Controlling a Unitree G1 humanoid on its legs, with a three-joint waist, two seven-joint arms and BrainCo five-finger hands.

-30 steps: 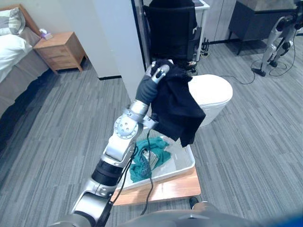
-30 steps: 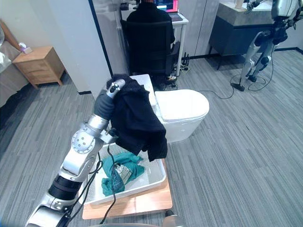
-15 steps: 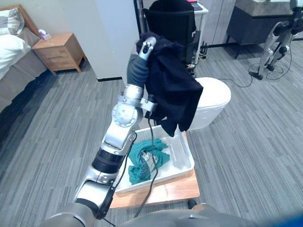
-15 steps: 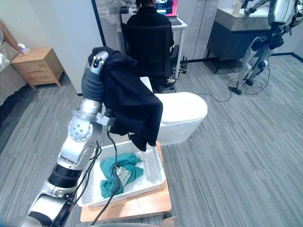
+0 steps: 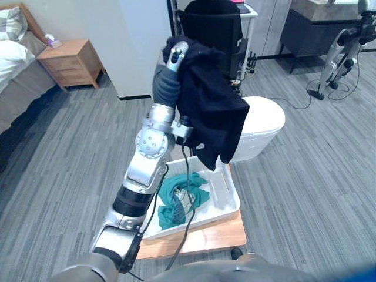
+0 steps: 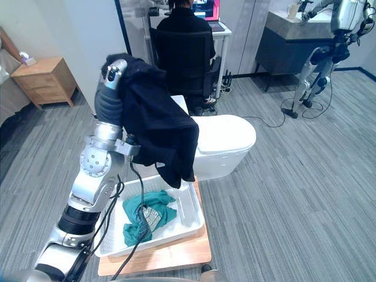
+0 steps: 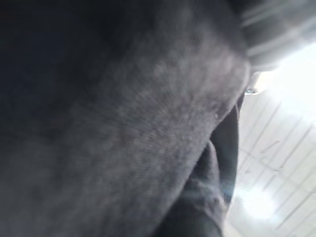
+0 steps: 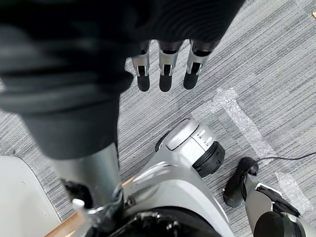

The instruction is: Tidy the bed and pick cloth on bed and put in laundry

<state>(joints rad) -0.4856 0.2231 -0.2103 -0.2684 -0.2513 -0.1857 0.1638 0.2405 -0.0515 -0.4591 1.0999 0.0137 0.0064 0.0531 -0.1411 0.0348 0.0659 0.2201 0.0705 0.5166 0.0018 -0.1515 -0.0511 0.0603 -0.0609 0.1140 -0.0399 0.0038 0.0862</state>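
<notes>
Black cloth (image 5: 214,108) hangs draped over the raised left hand (image 5: 176,57) at the upper centre of the frame. Its folds cover the fingers, and the hand is clenched on the fabric. The left wrist view shows the dark fabric from very close. The cloth falls in a wide sheet to the right of the wrist, and its lowest corner dangles above the far end of a white laundry tray (image 5: 226,191), apart from it.

A crumpled teal cloth (image 5: 179,200) lies in the tray, which sits on a low wooden platform (image 5: 211,232) in the lower centre. Just behind the tray stands a white rounded unit (image 5: 264,120).

In its own wrist view the right hand (image 8: 168,64) hangs released, fingers straight and pointing at the grey carpet (image 8: 256,59), grasping nothing.

Farther out, a black office chair (image 5: 214,29) stands at top centre with a person (image 6: 182,12) seated in it. A wooden nightstand (image 5: 70,61) and a bed (image 5: 14,64) lie at the upper left.
</notes>
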